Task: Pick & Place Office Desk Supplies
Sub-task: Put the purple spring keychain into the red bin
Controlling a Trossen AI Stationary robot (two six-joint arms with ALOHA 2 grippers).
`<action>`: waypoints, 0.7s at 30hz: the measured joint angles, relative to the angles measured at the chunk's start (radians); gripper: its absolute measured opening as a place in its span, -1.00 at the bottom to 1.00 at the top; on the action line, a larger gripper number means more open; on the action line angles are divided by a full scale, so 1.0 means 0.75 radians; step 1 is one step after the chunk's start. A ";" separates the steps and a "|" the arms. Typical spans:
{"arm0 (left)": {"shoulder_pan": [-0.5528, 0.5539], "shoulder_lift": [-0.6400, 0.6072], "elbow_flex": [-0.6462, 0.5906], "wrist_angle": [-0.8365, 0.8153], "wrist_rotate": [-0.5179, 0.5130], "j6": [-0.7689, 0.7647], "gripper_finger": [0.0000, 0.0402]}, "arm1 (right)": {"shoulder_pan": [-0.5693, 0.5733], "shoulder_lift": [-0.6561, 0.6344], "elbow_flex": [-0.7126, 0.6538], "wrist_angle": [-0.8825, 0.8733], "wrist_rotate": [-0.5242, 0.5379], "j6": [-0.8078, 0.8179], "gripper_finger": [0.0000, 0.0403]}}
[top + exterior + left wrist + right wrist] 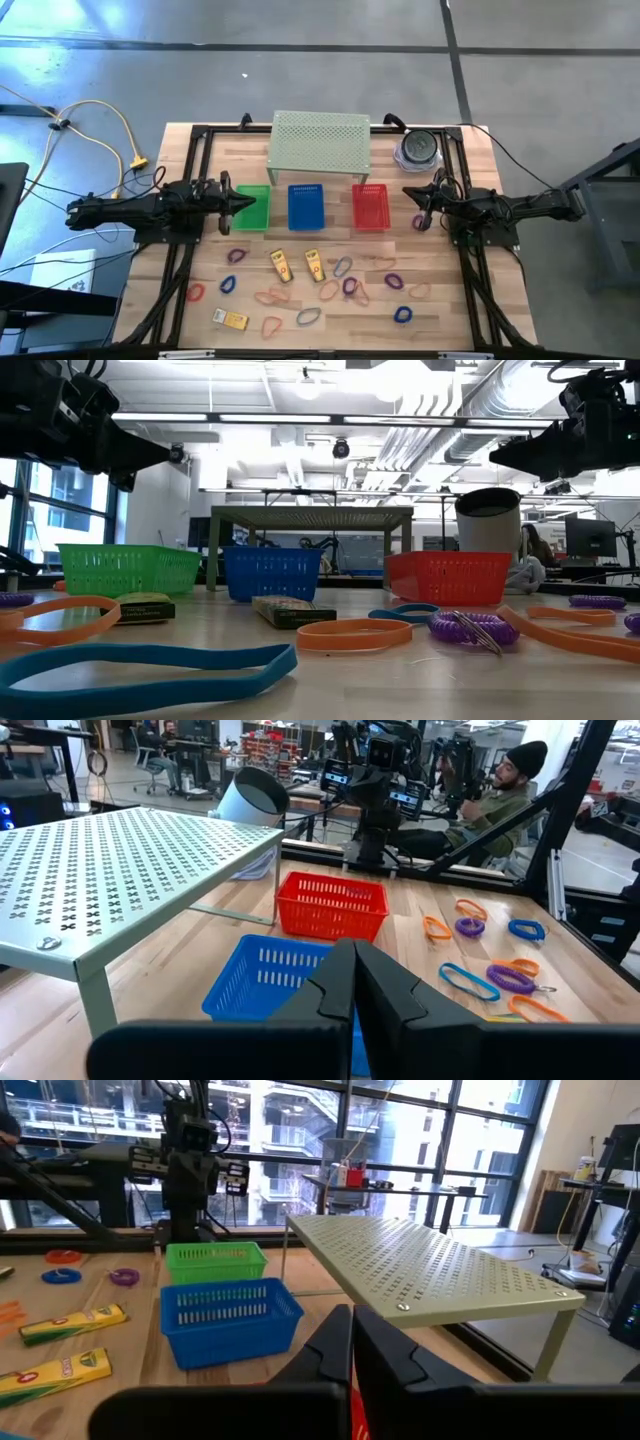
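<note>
Nearest the front edge of the wooden tabletop point(175, 300): rubber-band loops point(330, 290) scattered in red, blue, purple, orange and grey, lying flat among three yellow-gold oblong packets point(281, 265), two side by side near the middle and one alone toward the front left. Farther back, three small baskets in a row, none touching: a green basket point(254, 206) on the left, a blue basket point(306, 206) in the middle, a red basket point(370, 205) on the right. On either side of that row, both arms held above the surface and pointing inward: left claw point(226, 203) closed, empty, just beside the green basket; right claw point(421, 205) closed, empty, near the red basket, with one purple loop just below it. Behind the baskets, a pale green perforated shelf point(320, 140) on legs. At the far right corner, a round grey-and-clear object point(418, 149). Beyond the tabletop, a seated person point(500, 800) in a dark cap.
</note>
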State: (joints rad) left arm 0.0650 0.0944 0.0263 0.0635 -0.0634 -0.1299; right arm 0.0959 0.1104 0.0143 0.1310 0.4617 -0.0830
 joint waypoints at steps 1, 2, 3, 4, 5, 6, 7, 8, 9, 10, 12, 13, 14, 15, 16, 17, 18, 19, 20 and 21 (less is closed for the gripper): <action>0.000 0.000 0.000 0.000 0.000 -0.001 -1.00 | 0.000 0.000 0.000 0.000 0.000 0.000 -0.99; 0.000 0.000 0.000 0.000 0.000 -0.001 -1.00 | 0.000 0.000 0.001 0.000 0.000 0.000 -0.99; 0.000 0.000 0.000 0.000 0.000 -0.001 -1.00 | 0.000 0.000 0.001 0.000 0.000 0.000 -0.99; 0.000 0.000 0.000 0.000 0.000 -0.001 -1.00 | 0.000 0.000 0.001 0.000 -0.001 0.000 -0.99; 0.000 0.000 0.000 0.000 0.000 -0.001 -1.00 | 0.000 0.000 0.001 0.000 -0.006 0.000 -0.99; 0.000 0.000 0.000 0.000 0.000 0.002 -1.00 | 0.000 0.000 0.001 0.000 -0.010 0.000 -0.99; 0.000 0.000 0.000 0.000 -0.001 0.005 -1.00 | 0.000 0.000 0.001 -0.001 -0.012 0.000 -0.99; 0.000 0.000 0.000 0.000 -0.001 0.008 -1.00 | 0.000 0.000 0.001 -0.005 -0.015 0.000 -0.99; 0.000 0.000 0.000 0.000 -0.003 0.008 -1.00 | 0.000 0.000 0.001 -0.017 -0.021 0.000 -0.99; 0.000 0.000 0.000 0.000 -0.003 0.008 -1.00 | 0.000 0.000 0.002 -0.036 -0.025 0.000 -0.99; 0.000 0.000 0.000 0.000 -0.003 0.008 -1.00 | 0.000 0.001 0.002 -0.068 -0.026 0.005 -0.99; 0.000 0.000 0.000 0.000 -0.003 0.007 -1.00 | 0.000 0.001 0.002 -0.073 -0.027 0.009 -0.99; 0.000 0.000 0.000 0.000 -0.003 0.003 -1.00 | 0.000 0.001 0.002 -0.076 -0.027 0.010 -0.99; 0.000 0.000 0.000 0.000 -0.003 0.003 -1.00 | 0.000 0.001 0.002 -0.078 -0.027 0.010 -0.99; 0.000 0.000 0.000 0.000 -0.003 0.003 -1.00 | 0.000 0.001 0.002 -0.077 -0.027 0.010 -0.99; 0.000 0.000 0.000 0.000 -0.003 0.003 -1.00 | 0.000 0.001 0.002 -0.074 -0.027 0.010 -0.99; 0.000 0.000 0.000 0.000 -0.003 0.002 -1.00 | 0.000 0.001 0.002 -0.068 -0.026 0.010 -0.99; 0.000 0.000 0.000 0.000 -0.003 0.002 -1.00 | 0.001 0.001 0.002 -0.056 -0.026 0.010 -0.99; 0.000 0.000 0.000 0.002 -0.001 0.001 -1.00 | 0.001 0.001 0.002 -0.032 -0.029 0.009 -0.99; 0.000 0.000 0.000 0.009 0.005 -0.006 -1.00 | 0.001 0.001 0.003 -0.009 -0.031 0.008 -0.99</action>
State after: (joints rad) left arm 0.0650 0.0944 0.0265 0.0699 -0.0598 -0.1346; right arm 0.0963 0.1108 0.0167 0.1244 0.4381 -0.0772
